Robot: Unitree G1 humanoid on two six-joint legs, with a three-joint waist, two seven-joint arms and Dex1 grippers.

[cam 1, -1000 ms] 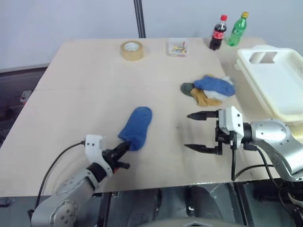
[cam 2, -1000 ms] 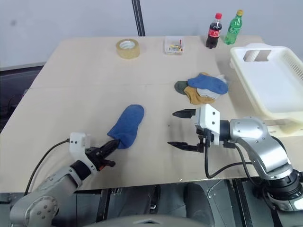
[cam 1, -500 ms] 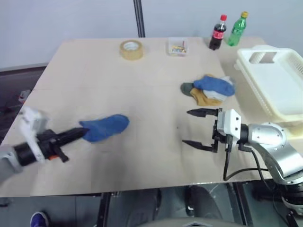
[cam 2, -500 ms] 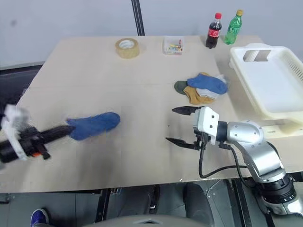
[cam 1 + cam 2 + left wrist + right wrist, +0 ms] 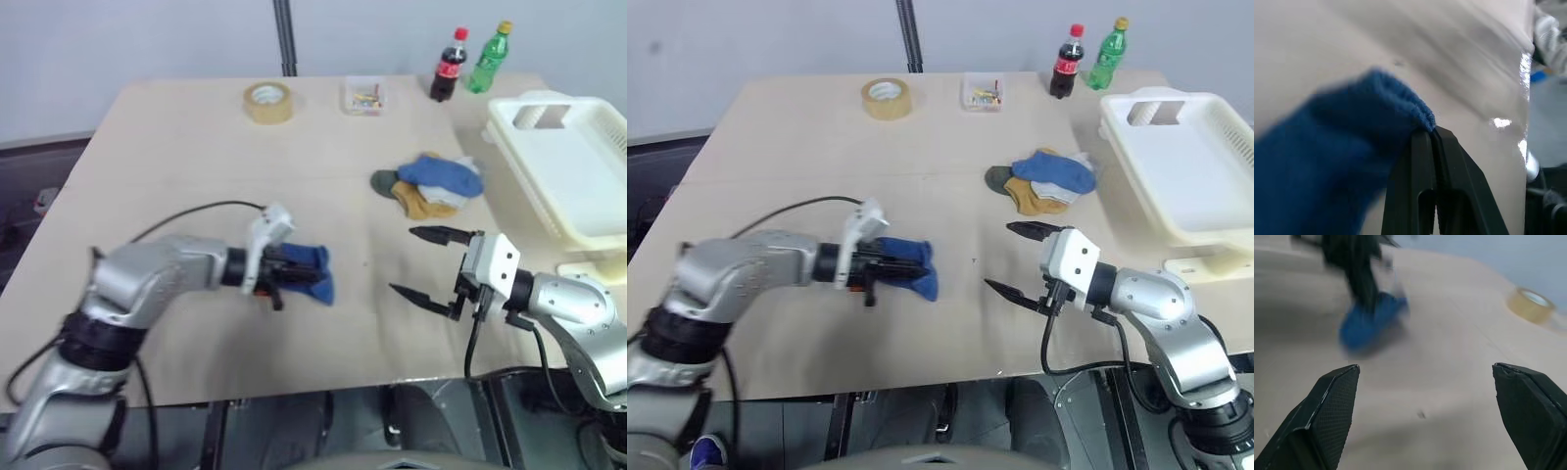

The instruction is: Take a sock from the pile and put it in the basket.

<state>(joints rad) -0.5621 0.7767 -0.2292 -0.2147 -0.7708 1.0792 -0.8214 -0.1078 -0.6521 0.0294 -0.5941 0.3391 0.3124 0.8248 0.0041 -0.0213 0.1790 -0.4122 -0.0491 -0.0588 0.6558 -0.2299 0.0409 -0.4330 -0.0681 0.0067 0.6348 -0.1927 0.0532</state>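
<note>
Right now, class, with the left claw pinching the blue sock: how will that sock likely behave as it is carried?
Probably floppy: the sock droops from the left claw. Likely light, as a pinch at one edge holds it. It may swing or drag on the table.

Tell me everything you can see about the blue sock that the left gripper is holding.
The sock is short, royal blue and plain, of soft knitted fabric with a ribbed cuff edge. It hangs bunched and folded from the shut fingers of the left gripper, which pinch its edge. It is over the middle of the table, apart from the pile.
</note>
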